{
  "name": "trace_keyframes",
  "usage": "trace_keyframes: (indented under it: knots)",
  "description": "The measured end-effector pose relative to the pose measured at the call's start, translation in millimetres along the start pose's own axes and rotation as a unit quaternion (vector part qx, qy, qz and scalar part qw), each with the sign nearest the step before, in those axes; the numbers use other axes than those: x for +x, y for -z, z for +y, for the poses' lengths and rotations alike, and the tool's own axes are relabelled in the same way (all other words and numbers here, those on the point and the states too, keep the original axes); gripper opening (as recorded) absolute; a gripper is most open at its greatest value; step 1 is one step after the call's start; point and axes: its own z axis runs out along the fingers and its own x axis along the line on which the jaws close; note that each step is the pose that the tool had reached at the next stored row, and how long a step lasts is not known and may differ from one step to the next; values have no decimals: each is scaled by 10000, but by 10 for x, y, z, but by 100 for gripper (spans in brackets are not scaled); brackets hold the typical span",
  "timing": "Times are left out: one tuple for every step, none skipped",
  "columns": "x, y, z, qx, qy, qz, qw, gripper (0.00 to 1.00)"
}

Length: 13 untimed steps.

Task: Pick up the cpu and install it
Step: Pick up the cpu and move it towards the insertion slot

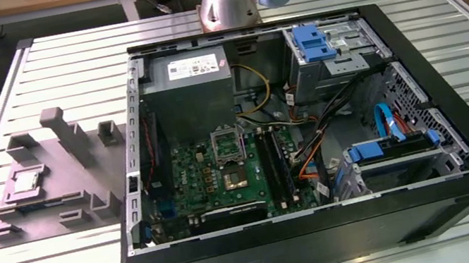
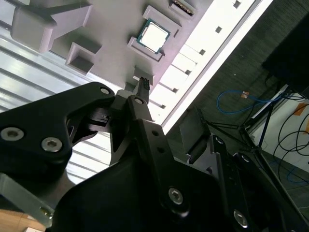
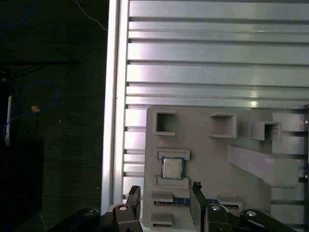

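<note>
The cpu (image 3: 172,167) is a small silver square with a greenish rim. It lies flat in a pocket of the grey plastic fixture (image 3: 212,159). In the first wrist view my gripper (image 3: 165,197) hovers over the fixture just short of the chip, open, with nothing between its two black fingertips (image 3: 134,197). The second wrist view shows the cpu (image 2: 153,36) beyond one dark fingertip (image 2: 143,87). In the exterior view the cpu (image 1: 26,182) sits on the fixture (image 1: 59,196) at that view's left, beside the open computer case (image 1: 327,230).
Inside the case lie a green motherboard (image 1: 223,176) with a metal-framed socket (image 1: 227,140), a power supply (image 1: 191,74), blue drive brackets (image 1: 313,43) and loose cables (image 1: 312,140). Upright fixture blocks (image 1: 63,131) stand near the cpu. The slatted table's edge (image 3: 113,96) is close by.
</note>
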Motion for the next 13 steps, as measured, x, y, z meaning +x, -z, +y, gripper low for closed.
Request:
trace_keyframes:
  knots:
    - [0,-6,0,0,0,0,10000,53]
    - [0,-12,0,0,0,0,10000,53]
    - [-1,-17,-1,0,0,0,10000,53]
    - [-1,-21,-1,0,0,0,10000,53]
    - [-1,-24,-1,0,0,1,10000,53]
    - [0,-25,-1,1,0,1,10000,53]
    - [0,-26,-1,1,0,1,10000,53]
    - [0,-26,-1,1,0,1,10000,53]
    - [-1,-27,-1,0,0,0,10000,53]
    - [-1,-27,-1,0,0,0,10000,53]
    - [-1,-27,-2,0,0,1,10000,53]
    - [-1,-29,-1,0,0,0,10000,53]
    - [-1,-34,-2,-1,0,-1,10000,53]
